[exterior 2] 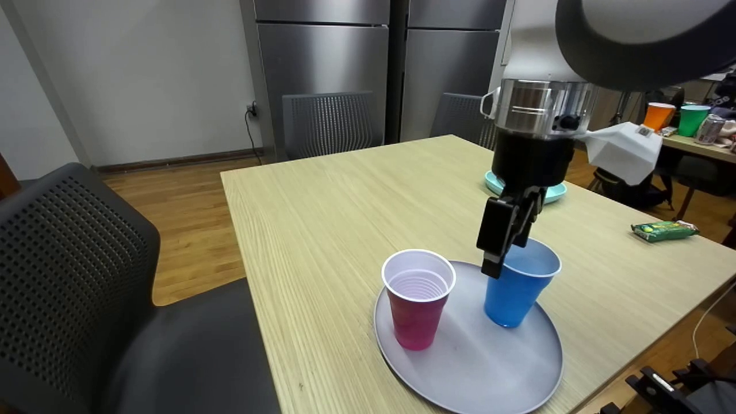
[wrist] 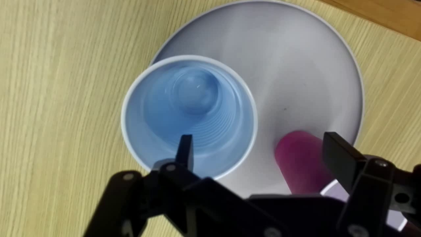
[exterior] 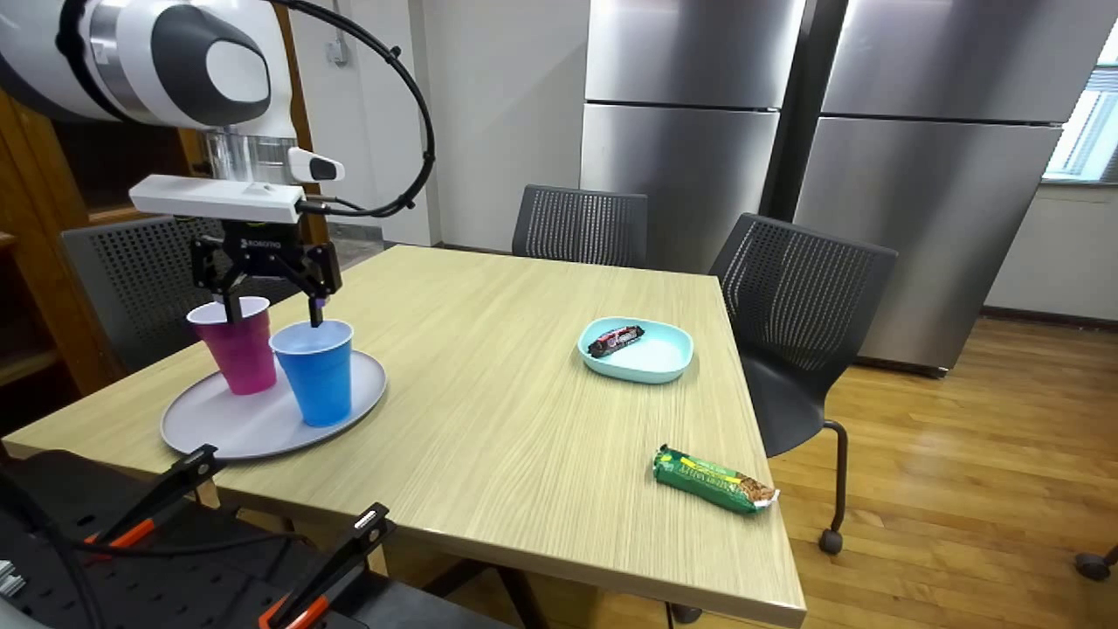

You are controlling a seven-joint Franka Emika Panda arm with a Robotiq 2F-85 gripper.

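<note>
My gripper (exterior: 274,312) is open and holds nothing; it points down over two plastic cups. In the wrist view its fingers (wrist: 258,135) are wide apart. One fingertip shows over the mouth of the blue cup (wrist: 210,128); the other overlaps the magenta cup (wrist: 299,161). I cannot tell whether either touches. Both cups have white rims and stand upright on a round grey plate (wrist: 296,65). In both exterior views the blue cup (exterior: 316,380) (exterior 2: 513,296) and the magenta cup (exterior: 242,356) (exterior 2: 418,319) stand apart.
A teal dish (exterior: 661,356) with a dark wrapped bar (exterior: 615,341) stands on the wooden table (exterior: 489,349). A green wrapped bar (exterior: 712,480) lies near the table's corner. Clamps (exterior: 336,559) stick up by the table's edge. Chairs (exterior: 799,297) stand around it.
</note>
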